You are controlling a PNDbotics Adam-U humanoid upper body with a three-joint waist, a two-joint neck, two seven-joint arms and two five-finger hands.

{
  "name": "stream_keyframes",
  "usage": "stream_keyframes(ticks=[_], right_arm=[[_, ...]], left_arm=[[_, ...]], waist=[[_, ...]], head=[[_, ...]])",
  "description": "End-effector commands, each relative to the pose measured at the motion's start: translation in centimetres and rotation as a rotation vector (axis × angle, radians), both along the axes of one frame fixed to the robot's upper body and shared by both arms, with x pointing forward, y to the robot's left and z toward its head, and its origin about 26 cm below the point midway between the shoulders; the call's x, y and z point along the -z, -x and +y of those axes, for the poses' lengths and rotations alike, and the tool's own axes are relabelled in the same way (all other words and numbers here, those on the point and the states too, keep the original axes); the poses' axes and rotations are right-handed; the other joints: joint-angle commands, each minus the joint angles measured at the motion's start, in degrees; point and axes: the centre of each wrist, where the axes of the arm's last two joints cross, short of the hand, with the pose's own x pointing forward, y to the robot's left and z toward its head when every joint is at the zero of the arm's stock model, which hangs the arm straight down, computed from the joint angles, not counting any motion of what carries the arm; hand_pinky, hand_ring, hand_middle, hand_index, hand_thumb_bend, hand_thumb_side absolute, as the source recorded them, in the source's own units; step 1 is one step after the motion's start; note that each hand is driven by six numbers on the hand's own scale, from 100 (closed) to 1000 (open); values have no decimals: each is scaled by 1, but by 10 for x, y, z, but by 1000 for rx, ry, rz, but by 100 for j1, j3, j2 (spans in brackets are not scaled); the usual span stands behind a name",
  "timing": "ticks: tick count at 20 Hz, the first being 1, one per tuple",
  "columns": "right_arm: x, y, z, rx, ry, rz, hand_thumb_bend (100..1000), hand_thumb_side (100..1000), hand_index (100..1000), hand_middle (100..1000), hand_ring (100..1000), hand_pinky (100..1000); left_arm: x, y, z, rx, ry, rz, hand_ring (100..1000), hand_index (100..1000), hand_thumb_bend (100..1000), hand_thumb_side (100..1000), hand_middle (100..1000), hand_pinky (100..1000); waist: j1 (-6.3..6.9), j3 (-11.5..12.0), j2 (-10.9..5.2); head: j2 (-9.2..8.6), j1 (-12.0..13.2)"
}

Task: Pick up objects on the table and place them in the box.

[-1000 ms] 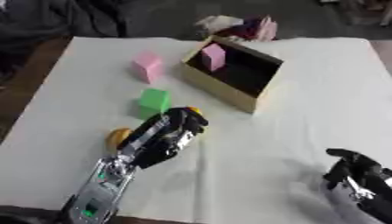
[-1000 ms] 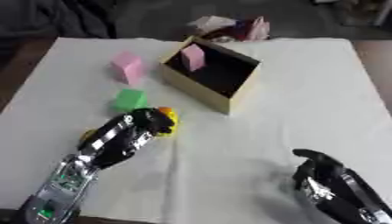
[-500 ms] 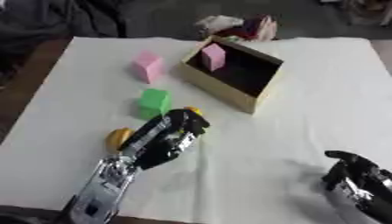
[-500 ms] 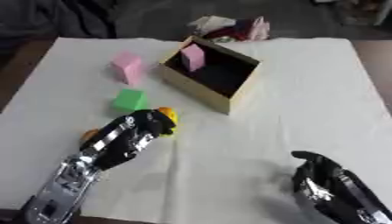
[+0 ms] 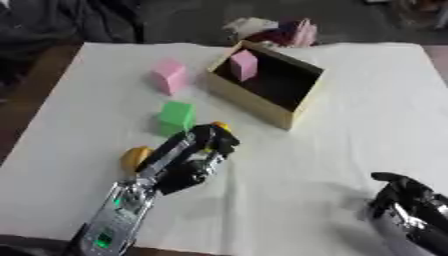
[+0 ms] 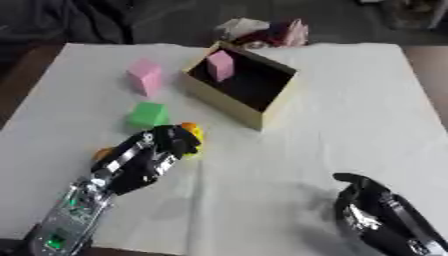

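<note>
- The table (image 5: 350, 110) wears a white cloth, faintly creased.
- The box (image 5: 267, 85) is a tan, open-topped cardboard rectangle set at an angle, its inside dark; a pink block (image 5: 243, 65) leans inside against the far wall.
- A second pink cube (image 5: 169, 76) stands on the cloth left of the box, apart from it; a green cube (image 5: 176, 116) sits nearer the robot, below the pink one.
- A rounded yellow-orange thing (image 6: 192, 134) shows only as a sliver at the left hand's fingertips; its shape cannot be made out. Another orange, rounded piece (image 5: 134, 157) peeks out beside the forearm, mostly hidden.
- The left hand (image 5: 197, 152), black with silver links, lies low over the cloth, just below the green cube; whether its fingers are curled or straight cannot be told.
- The right hand (image 6: 372, 215) rests at the lower right corner, cut off by the frame, fingers loosely bent and holding nothing.
- A heap of pink and dark fabric (image 5: 280, 30) lies beyond the box.
</note>
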Motion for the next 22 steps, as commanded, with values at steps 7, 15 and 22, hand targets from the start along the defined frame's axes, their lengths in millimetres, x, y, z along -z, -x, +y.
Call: stream_keyframes(ticks=[7, 15, 22], right_arm=[[-7, -1, -9, 23, 19, -29, 100, 465, 838, 489, 472, 685], [-9, -1, -14, 32, 32, -36, 100, 462, 838, 489, 472, 685], [-8, -1, -13, 35, 17, -37, 100, 461, 838, 489, 472, 685]], left_arm=[[-45, 5, 50, -57, -269, -245, 747, 791, 100, 245, 731, 791], [-40, 15, 97, -82, -642, -108, 757, 872, 100, 312, 754, 803], [-68, 9, 139, -154, -991, -5, 741, 891, 113, 356, 760, 805]], waist=[[101, 31, -94], [214, 4, -103], [131, 11, -107]], head=[[-44, -80], [-26, -99], [-85, -140]])
